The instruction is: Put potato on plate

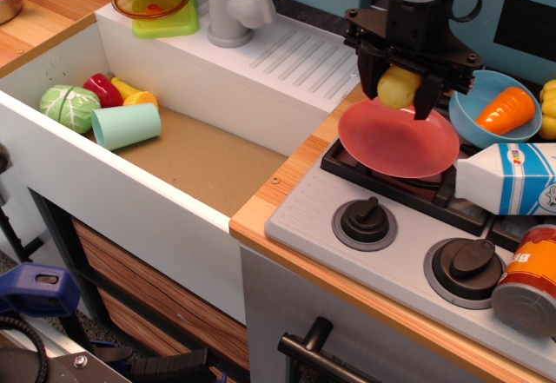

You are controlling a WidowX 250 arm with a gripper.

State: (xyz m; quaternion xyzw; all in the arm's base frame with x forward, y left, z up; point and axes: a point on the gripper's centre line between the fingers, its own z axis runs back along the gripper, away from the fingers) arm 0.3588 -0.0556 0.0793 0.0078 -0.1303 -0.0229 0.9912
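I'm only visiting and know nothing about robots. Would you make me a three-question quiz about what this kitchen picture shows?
1. True or false: the small pale-yellow oval plastic potato already lies on the round pink-red plastic plate.
2. What holds the potato?
3. The orange plastic carrot sits in: A) the white sink, B) the light-blue bowl, C) the plate.

Key: 1 false, it is held above the plate's far edge. 2 the black gripper. 3 B.
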